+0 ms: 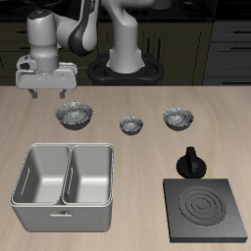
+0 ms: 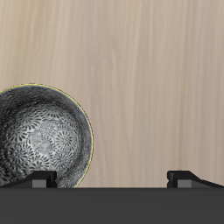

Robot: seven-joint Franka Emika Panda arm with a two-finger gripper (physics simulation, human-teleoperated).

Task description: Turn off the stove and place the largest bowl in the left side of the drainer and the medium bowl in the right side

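The stove's (image 1: 205, 209) coils look dark, so the bowl step is in hand. The gripper (image 1: 45, 90), fingers spread wide and empty, hovers beside the largest speckled grey bowl (image 1: 75, 115) on the tabletop (image 1: 137, 157); next it likely needs centring over the rim.

Reaches from a dark round base (image 1: 127, 69) at the back of the table (image 1: 137, 137), white arm (image 1: 83, 29) bending up out of frame and coming down again to a grey wrist. Carries the claw (image 1: 44, 93) pointed straight down, hanging above the surface — touching nothing. Shows two dark fingers (image 1: 29, 92) spread wide apart, nothing between them; seen from the wrist, only the fingertips (image 2: 39, 179) showing, set well apart.
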